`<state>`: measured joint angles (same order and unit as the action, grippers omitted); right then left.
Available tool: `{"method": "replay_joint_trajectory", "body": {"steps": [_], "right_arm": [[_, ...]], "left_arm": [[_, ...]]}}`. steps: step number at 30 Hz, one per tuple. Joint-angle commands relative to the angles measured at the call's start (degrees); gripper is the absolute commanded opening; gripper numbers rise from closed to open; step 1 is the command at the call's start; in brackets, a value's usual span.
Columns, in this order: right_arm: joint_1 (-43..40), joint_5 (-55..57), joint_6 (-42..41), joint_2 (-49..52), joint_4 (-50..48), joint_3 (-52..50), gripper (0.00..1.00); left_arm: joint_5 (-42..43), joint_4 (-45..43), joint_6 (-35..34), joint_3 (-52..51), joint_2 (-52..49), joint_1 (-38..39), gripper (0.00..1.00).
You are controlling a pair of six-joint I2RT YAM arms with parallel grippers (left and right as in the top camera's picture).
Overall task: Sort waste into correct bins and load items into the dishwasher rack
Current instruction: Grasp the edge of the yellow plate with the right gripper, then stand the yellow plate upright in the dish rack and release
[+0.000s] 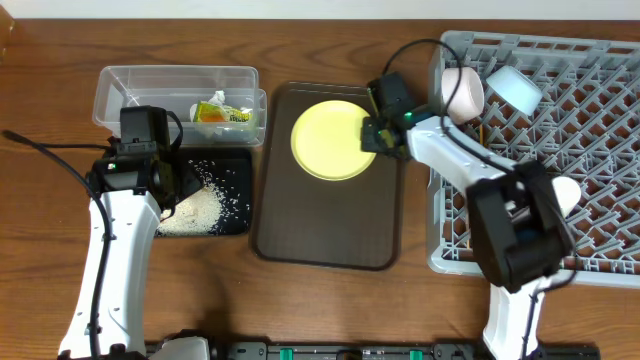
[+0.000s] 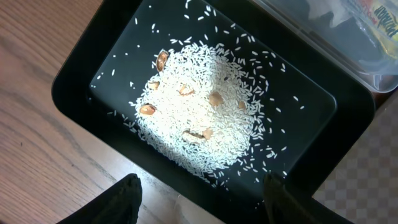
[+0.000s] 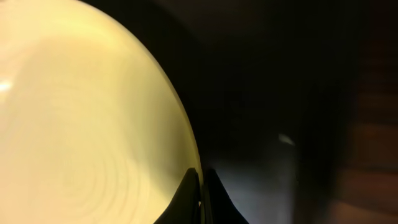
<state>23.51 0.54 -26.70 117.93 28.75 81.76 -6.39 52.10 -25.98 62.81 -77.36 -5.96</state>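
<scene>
A: Where's the yellow plate [image 1: 330, 140]?
B: Just left of the dishwasher rack [image 1: 600, 150], its rim pinched narrowly in the right gripper [image 3: 200, 186].
A: Advice?
B: Lift slowly with a firm pinch, then stand it between pegs. The left gripper [image 2: 202, 194] hangs wide and empty.

yellow plate [image 1: 330, 141] on brown tray [image 1: 322, 232] | right gripper [image 1: 374, 136] at plate rim

Setting: robot test bench, laid out as a dish-clearing station.
Surface: wood-grain table [image 1: 330, 310].
Fixtures: 2 units mounted at the near edge, left arm [image 1: 110, 250] and right arm [image 1: 455, 160].
Props: grey dishwasher rack [image 1: 600, 130], brown serving tray [image 1: 320, 235].
</scene>
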Motion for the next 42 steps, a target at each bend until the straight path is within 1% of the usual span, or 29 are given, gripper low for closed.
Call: {"method": "replay_joint_trajectory", "body": {"steps": [1, 3, 9, 13, 18, 20, 22, 25, 35, 42], "right_arm": [[-1.5, 3.6, 5.3, -8.8, 1.2, -0.1, 0.01], [-2.1, 5.4, 8.0, -13.4, 2.5, -0.1, 0.01], [-3.6, 15.7, 15.8, -28.0, 8.4, -0.1, 0.01], [-4.7, 23.8, 19.2, -34.9, 14.1, -0.1, 0.01], [-5.8, 43.8, 19.3, -39.3, 24.1, -0.1, 0.01], [-5.8, 48.6, 19.3, -39.6, 27.9, -0.1, 0.01], [-5.8, 49.1, 19.2, -39.5, 31.3, -0.1, 0.01], [-5.8, 48.9, 16.5, -39.0, 35.6, -0.1, 0.01], [-5.9, 48.8, 16.5, -36.4, 37.9, -0.1, 0.01], [-5.7, 48.7, 15.8, -32.0, 38.2, -0.1, 0.01]], "left_arm": [[-0.7, 0.2, -0.9, 0.4, 0.3, -0.2, 0.65], [-0.7, 0.2, -0.9, 0.4, 0.3, -0.2, 0.65], [-0.7, 0.2, -0.9, 0.4, 0.3, -0.2, 0.65], [-0.7, 0.2, -0.9, 0.4, 0.3, -0.2, 0.65], [-0.7, 0.1, -0.9, 0.4, 0.3, -0.2, 0.65], [-0.7, 0.1, -0.9, 0.4, 0.3, -0.2, 0.65], [-0.7, 0.1, -0.9, 0.4, 0.3, -0.2, 0.65], [-0.7, 0.1, -0.9, 0.4, 0.3, -0.2, 0.65], [-0.7, 0.1, -0.9, 0.4, 0.3, -0.2, 0.65], [-0.7, 0.1, -0.9, 0.4, 0.3, -0.2, 0.65]]}}
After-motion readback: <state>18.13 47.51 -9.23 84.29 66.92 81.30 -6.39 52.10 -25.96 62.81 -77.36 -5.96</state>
